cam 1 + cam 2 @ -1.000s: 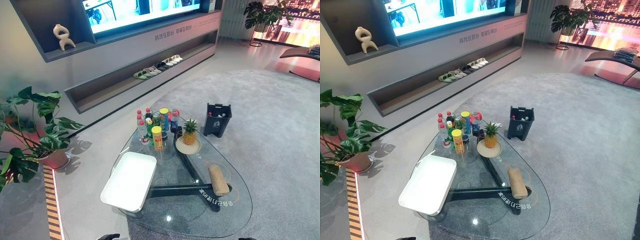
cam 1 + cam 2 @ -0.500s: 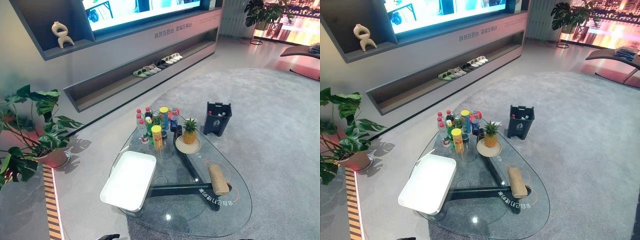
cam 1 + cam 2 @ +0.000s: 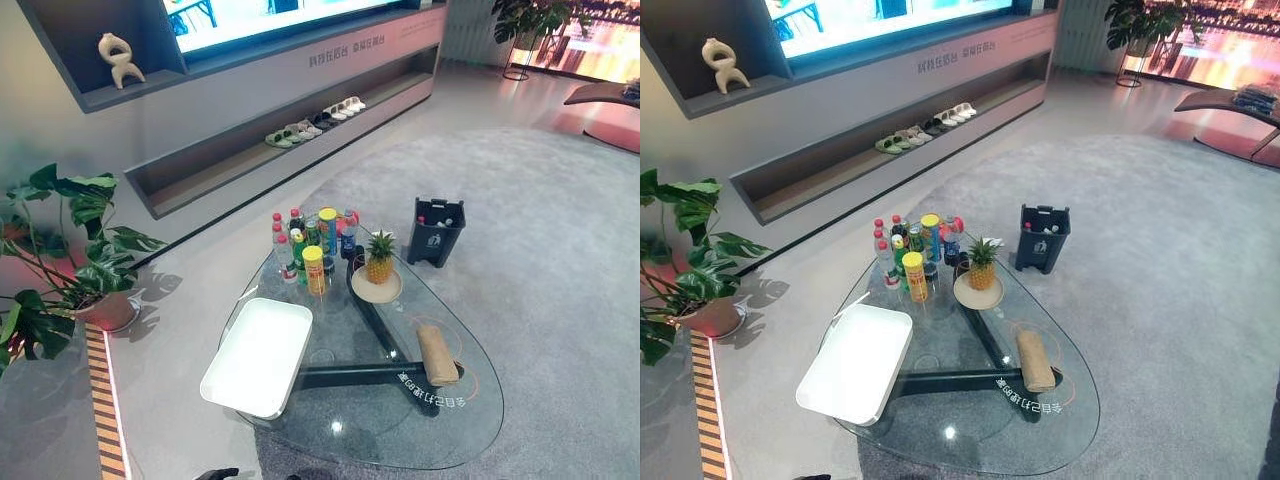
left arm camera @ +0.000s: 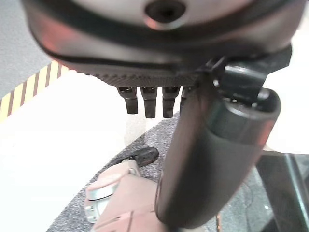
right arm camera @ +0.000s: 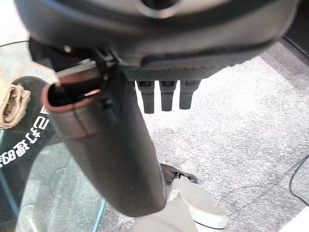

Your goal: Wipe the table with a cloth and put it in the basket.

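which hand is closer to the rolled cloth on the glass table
Right. The rolled cloth lies on the table's right part, and the right wrist view shows it just past the right hand. The left hand hangs off the near left edge, by the white basket.

On the table (image 3: 400, 440), cloth (image 3: 437, 354) lies right, tray (image 3: 258, 357) left, bottles (image 3: 310, 245) behind.

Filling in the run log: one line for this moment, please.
stage: before pickup | rolled beige cloth: on oval glass table, untouched | white rectangular basket: empty, table's left | left hand: open, empty | right hand: open, empty
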### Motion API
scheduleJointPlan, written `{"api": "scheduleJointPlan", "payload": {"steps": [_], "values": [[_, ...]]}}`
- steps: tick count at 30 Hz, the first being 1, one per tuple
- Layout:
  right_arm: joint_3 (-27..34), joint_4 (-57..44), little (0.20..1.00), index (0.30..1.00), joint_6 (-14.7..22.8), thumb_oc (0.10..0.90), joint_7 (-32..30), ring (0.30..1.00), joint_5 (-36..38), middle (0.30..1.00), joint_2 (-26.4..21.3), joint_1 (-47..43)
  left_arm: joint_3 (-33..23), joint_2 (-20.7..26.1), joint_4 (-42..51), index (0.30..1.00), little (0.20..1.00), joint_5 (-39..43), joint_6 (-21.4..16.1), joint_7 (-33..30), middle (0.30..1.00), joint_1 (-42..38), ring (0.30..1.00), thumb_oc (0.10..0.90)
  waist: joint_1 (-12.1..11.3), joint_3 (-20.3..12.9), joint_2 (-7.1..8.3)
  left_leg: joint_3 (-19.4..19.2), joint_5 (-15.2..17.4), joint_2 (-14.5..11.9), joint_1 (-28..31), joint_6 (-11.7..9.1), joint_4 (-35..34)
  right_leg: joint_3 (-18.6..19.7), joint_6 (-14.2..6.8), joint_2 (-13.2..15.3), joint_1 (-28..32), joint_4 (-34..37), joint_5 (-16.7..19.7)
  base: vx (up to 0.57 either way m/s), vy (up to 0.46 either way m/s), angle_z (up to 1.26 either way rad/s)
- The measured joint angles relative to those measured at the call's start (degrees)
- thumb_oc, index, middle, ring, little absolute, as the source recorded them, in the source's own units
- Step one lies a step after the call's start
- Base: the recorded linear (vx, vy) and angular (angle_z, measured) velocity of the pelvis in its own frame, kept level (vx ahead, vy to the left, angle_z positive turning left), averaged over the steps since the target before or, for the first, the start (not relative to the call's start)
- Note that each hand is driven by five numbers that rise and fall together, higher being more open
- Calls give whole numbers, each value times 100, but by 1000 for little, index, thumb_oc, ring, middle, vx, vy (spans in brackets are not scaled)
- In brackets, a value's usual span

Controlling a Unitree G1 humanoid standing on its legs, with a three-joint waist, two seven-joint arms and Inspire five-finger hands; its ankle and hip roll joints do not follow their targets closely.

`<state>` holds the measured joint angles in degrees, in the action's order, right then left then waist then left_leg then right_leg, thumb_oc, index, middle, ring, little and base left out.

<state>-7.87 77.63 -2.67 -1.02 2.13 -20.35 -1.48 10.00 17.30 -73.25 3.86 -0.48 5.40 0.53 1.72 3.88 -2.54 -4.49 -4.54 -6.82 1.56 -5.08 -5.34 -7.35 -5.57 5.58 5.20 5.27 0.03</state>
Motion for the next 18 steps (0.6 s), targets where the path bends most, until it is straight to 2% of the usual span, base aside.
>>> {"api": "scheduleJointPlan", "payload": {"steps": [3, 4, 10, 12, 15, 16, 18], "values": [[-4, 0, 900, 900, -23, 800, -31, 900, 0, 900, -24, -82, -23, 1, 19, 900, 900, 233, -38, -37, 900, -76, 900, 800, 0, 189, -48, 13, -94, 8, -255, -15, 38, 12, 22, -6, -260, -25, 90, -151, 8, -3], [-10, 2, 900, 900, -29, 800, -43, 900, 0, 900, -36, -190, -21, 12, 27, 900, 900, 385, -89, -36, 900, -174, 900, 800, 2, 338, -118, 28, -153, 7, -400, -17, 39, 30, 22, -6, -415, -14, 140, -243, 13, -4], [-2, -12, 900, 900, -20, 800, -193, 900, 120, 900, -241, -959, -216, 200, 270, 900, 900, 1414, -323, 35, 900, -906, 900, 800, -11, 1451, -175, 43, -425, 59, -929, 30, 42, 65, 10, -24, -909, -34, 399, -170, -9, -1], [0, -44, 900, 900, 73, 800, -242, 900, 280, 900, -315, -1103, -240, 333, 474, 900, 900, 1825, -423, 64, 900, -998, 900, 800, -25, 1565, -166, 50, -434, 53, -1084, 26, 45, 108, -17, -19, -1085, -34, 398, -177, -45, -5], [0, -48, 900, 900, 165, 800, -293, 900, 482, 900, -483, -1396, -269, 509, 580, 900, 900, 2416, -563, 154, 900, -1406, 900, 800, -28, 1947, -194, 65, -505, 92, -1337, 22, 129, 122, -35, -18, -1294, -59, 495, -171, -52, 0], [0, -49, 900, 900, 218, 800, -321, 900, 549, 900, -568, -1607, -269, 625, 663, 900, 900, 2640, -581, 178, 900, -1648, 900, 800, -31, 2174, -209, 76, -508, 89, -1566, 19, 295, 123, -12, -11, -1534, -245, 494, -121, -44, 2], [1, -55, 900, 900, 281, 800, -388, 900, 619, 900, -639, -1831, -296, 687, 741, 900, 900, 2903, -597, 180, 900, -1946, 900, 800, -26, 2394, -228, 93, -508, 95, -1847, 19, 473, 125, -13, 7, -1849, -534, 449, -126, -27, 4]]}}
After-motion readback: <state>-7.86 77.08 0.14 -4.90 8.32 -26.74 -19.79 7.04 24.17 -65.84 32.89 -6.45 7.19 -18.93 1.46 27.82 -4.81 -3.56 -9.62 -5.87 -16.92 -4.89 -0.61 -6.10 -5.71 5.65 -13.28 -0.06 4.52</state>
